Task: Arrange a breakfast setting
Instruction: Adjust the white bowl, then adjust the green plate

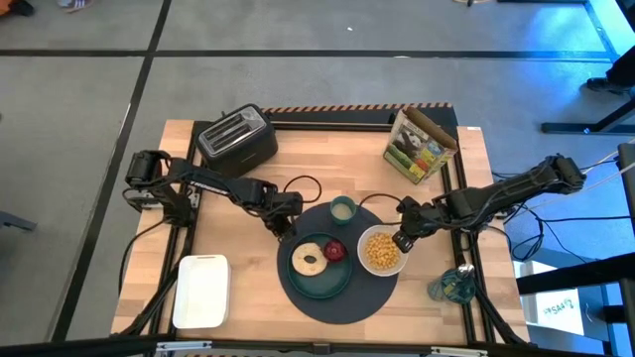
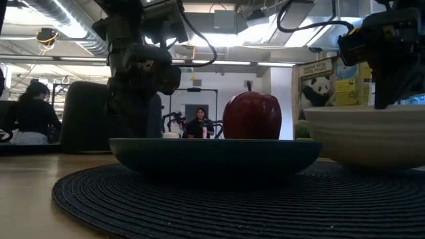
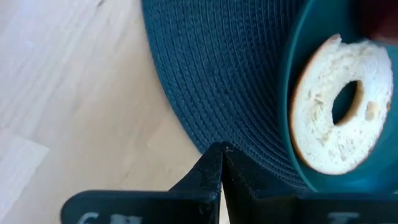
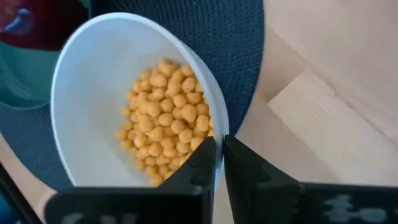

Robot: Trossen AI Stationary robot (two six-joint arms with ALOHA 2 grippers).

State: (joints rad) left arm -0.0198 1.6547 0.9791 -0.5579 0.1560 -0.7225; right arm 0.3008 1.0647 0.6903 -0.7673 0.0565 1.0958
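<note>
1. High view first: your dark round mat (image 1: 337,288) lies at the near middle of the wooden table (image 1: 248,213). On it sit the teal plate (image 1: 319,266), the white bowl (image 1: 381,250) just to the plate's right, and the small green cup (image 1: 342,208) at the mat's far edge.
2. The plate carries the bagel (image 1: 309,259) and the red fruit (image 1: 335,250), side by side. The bowl holds yellow cereal (image 4: 165,106).
3. Your right gripper (image 4: 219,146) is pinched on the bowl's rim, one finger inside and one outside, at the side away from the plate.
4. Your left gripper (image 3: 222,152) has its fingers pressed together, holding nothing, at the mat's edge just beside the plate.
5. Farther out you have a black toaster (image 1: 236,139) at the far left, a panda-printed box (image 1: 421,146) at the far right, a white tray (image 1: 202,291) at the near left and a glass object (image 1: 452,286) near the right edge.
6. In the low view, the room behind shows ceiling ducts and two people (image 2: 30,116) well back from the table.
</note>
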